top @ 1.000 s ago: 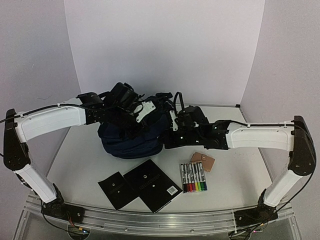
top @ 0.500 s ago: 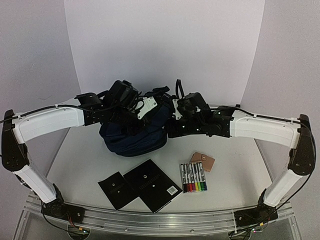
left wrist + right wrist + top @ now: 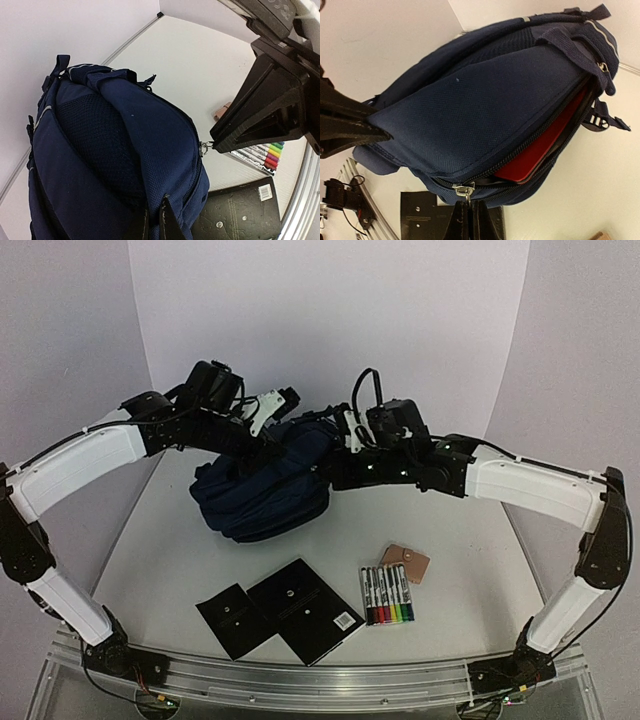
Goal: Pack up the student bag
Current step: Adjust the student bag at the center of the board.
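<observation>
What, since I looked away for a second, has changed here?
Both arms rose: the left arm swung up and leftward, the right arm went up, pulling the bag's top higher and stretching it between them. The left jaws clamp bag fabric, the right jaws the zip pull; no grip visibly changed. The markers, black books and tan card stayed put.

Red item [image 3: 545, 145], up and right of right pincer [image 3: 466, 215]: mostly hidden inside student bag [image 3: 485, 100]; kind cannot be told. Markers [image 3: 265, 154], right of left pincer [image 3: 152, 220]: part-hidden behind right pincer; labels too small. Black notebook [image 3: 240, 210]: cut off by bottom edge.
</observation>
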Robot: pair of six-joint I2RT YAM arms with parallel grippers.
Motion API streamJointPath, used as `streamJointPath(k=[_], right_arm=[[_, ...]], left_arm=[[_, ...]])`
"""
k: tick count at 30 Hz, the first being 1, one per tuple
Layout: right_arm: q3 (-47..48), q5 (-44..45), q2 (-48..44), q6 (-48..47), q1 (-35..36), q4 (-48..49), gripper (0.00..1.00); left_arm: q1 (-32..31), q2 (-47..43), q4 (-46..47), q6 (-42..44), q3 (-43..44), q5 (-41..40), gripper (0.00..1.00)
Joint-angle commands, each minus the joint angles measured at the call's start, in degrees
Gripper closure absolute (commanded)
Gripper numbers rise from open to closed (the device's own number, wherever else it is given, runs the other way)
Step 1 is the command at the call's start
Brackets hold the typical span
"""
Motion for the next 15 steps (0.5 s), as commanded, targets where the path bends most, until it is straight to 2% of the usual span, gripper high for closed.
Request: streamJointPath(k=[1, 5, 8, 12, 15], right_arm=[[5.5, 2.6, -5.3, -2.2, -3.3, -5.0, 1.00], [11.9, 8.8, -5.7, -5.0, -3.3, -5.3, 1.00], [15.1, 9.8, -5.5, -5.6, -3.4, -5.2, 1.00], [15.1, 7.7, -5.2, -5.2, -3.3, -4.7, 1.00], [12.7, 6.9, -4.9, -3.9, -3.3, -5.0, 1.00]], left_arm=[[4.2, 0.2, 3.5, -2.6, 13.6, 4.3, 1.00], [4.7, 5.6, 5.2, -4.5, 24.0, 12.3, 1.00], [5.5, 7.5, 8.3, -7.8, 26.4, 15.1, 1.00], [8.4, 5.7, 12.0, -13.1, 21.4, 19.2, 1.00], [11.7, 2.8, 11.7, -12.1, 14.8, 21.4, 1.00]])
